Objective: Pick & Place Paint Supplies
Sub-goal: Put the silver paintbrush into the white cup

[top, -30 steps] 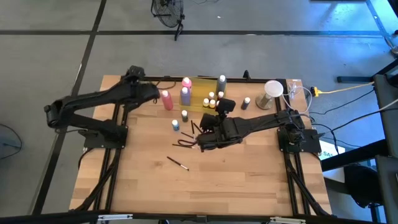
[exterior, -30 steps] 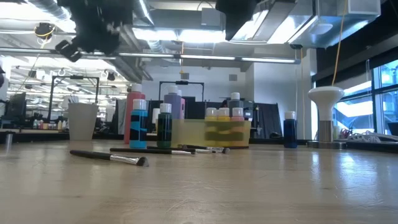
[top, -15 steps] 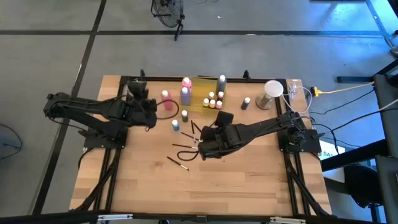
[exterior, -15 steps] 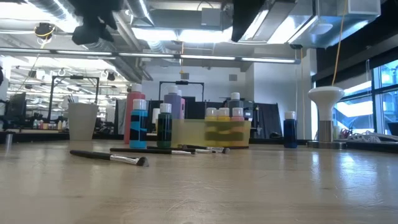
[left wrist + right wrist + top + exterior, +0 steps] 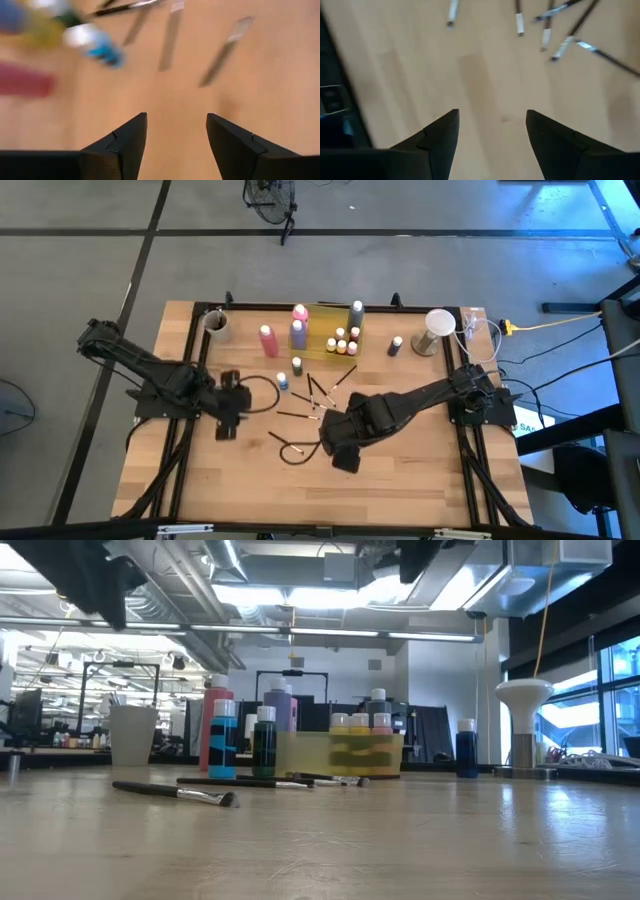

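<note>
So both arms are hovering over the desk (image 5: 400, 480) with nothing in hand. The left gripper (image 5: 226, 420) has its fingers apart, empty bare wood showing between them in the left wrist view, and the right gripper (image 5: 343, 454) is the same, spread wide and carrying nothing. The thin dark brushes (image 5: 310, 395) lie scattered flat mid-desk, and one loose brush (image 5: 286, 442) lies off on its own toward the front, just beside the right gripper. That's the relation that matters, I reckon: the brush lies on the side of the right gripper toward the left arm, its long axis on a diagonal across the desk, and the right gripper looks nearer than the left, so it seems the better bet. The fingers would need to straddle the handle crosswise, not line up along it. The tall pink bottle (image 5: 267, 340), purple bottle (image 5: 298, 332) and small white-capped bottles (image 5: 343, 340) stand further back by the yellow tray (image 5: 325, 330).
</note>
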Controlling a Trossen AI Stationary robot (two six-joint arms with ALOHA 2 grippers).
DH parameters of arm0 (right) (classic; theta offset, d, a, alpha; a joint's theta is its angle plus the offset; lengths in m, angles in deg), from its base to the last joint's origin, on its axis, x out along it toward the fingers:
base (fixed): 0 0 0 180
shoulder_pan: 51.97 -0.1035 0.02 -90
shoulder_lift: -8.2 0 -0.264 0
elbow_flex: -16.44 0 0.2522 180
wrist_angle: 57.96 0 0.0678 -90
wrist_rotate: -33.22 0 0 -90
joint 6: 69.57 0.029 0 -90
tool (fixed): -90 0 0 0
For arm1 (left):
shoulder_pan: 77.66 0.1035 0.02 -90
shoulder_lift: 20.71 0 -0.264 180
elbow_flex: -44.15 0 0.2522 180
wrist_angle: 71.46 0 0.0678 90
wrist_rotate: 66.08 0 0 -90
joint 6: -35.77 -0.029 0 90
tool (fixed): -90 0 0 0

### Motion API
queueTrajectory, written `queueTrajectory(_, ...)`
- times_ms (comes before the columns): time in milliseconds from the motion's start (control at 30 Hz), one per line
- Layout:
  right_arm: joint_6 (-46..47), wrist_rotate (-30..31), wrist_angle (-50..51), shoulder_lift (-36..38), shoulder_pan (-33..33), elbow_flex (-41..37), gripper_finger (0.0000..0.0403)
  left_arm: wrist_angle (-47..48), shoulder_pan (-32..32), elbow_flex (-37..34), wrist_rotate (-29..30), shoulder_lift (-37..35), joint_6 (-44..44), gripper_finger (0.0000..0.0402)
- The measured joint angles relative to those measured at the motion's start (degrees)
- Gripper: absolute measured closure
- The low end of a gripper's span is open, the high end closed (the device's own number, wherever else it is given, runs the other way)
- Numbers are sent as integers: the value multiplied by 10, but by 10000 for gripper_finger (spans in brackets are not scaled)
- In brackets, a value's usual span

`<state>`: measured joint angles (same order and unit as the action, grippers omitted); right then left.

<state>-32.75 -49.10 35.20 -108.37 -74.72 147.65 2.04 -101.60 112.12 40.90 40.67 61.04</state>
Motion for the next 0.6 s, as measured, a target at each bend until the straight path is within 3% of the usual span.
queueTrajectory(200, 72, -9, -17, 0, -57, 0, 169, -188, -58, -33, -20, 20, -27, 202)
queueTrajectory(400, 113, -9, -28, 0, -131, 0, 169, -303, -99, -33, 12, 95, -196, 203)
queueTrajectory(600, 114, 6, -46, 0, -188, 0, 169, -367, -73, -25, -1, 200, -323, 203)
